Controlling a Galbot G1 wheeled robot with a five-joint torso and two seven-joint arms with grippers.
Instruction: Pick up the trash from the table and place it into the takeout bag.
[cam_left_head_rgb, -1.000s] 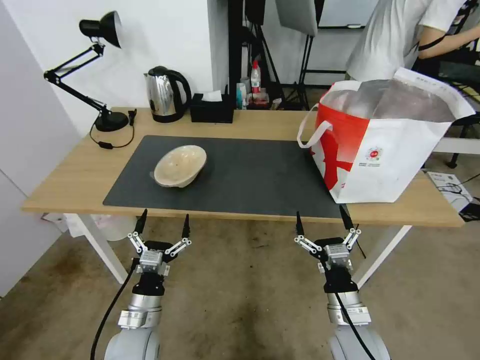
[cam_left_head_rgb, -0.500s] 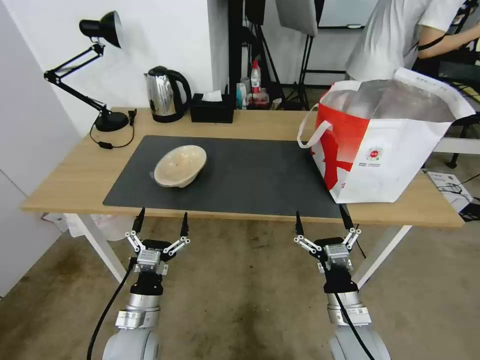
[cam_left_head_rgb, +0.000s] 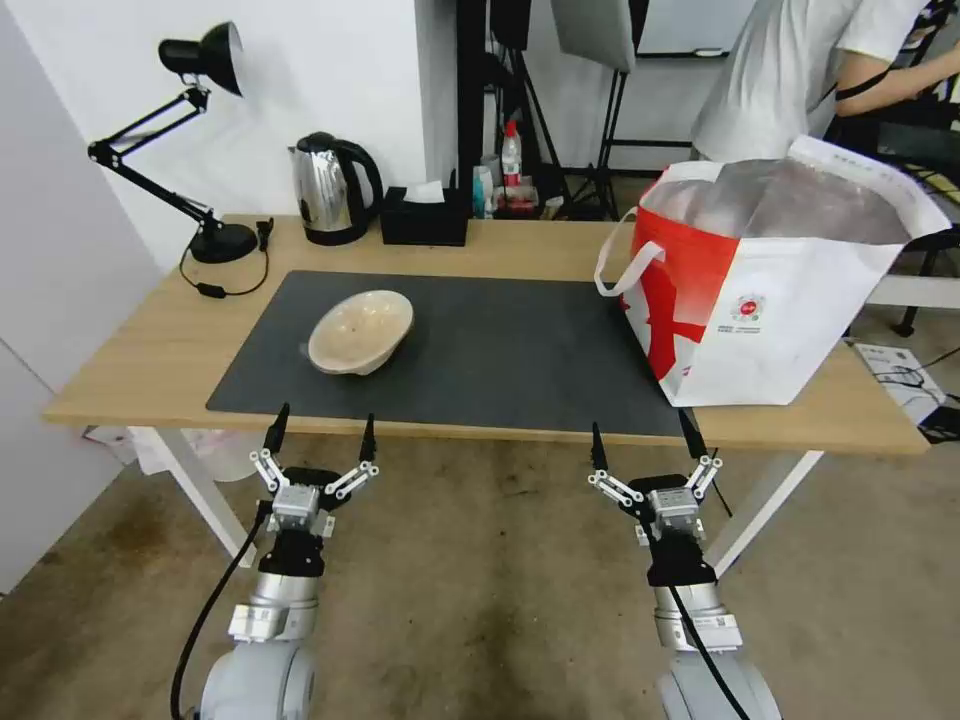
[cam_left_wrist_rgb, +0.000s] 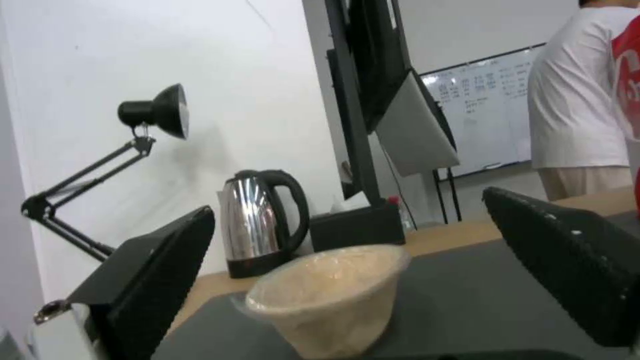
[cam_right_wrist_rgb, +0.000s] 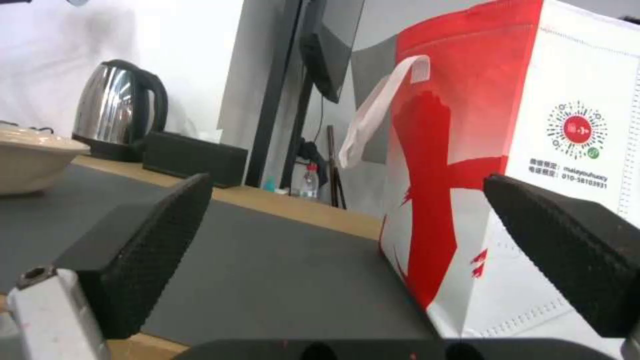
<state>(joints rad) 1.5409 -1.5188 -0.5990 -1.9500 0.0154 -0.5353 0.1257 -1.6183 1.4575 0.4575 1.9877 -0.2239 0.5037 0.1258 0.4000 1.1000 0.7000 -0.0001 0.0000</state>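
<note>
- Right now your left gripper (cam_left_head_rgb: 320, 433) hangs just short of the table's (cam_left_head_rgb: 150, 350) near edge, fingers spread wide, lined up with the beige shallow bowl (cam_left_head_rgb: 360, 331).
- That bowl sits upright on the dark grey mat (cam_left_head_rgb: 500, 350), toward its left end; from the left wrist it shows between the two open fingertips (cam_left_wrist_rgb: 167, 270).
- Your right gripper (cam_left_head_rgb: 645, 440) waits short of the table edge, pincer apart too, just before the takeout bag (cam_left_head_rgb: 780, 300).
- You'll find the bag upright on the table's right end, its mouth open, one corner on the mat.
- Behind stand the steel kettle (cam_left_head_rgb: 330, 190) and black tissue box (cam_left_head_rgb: 424, 218).
</note>
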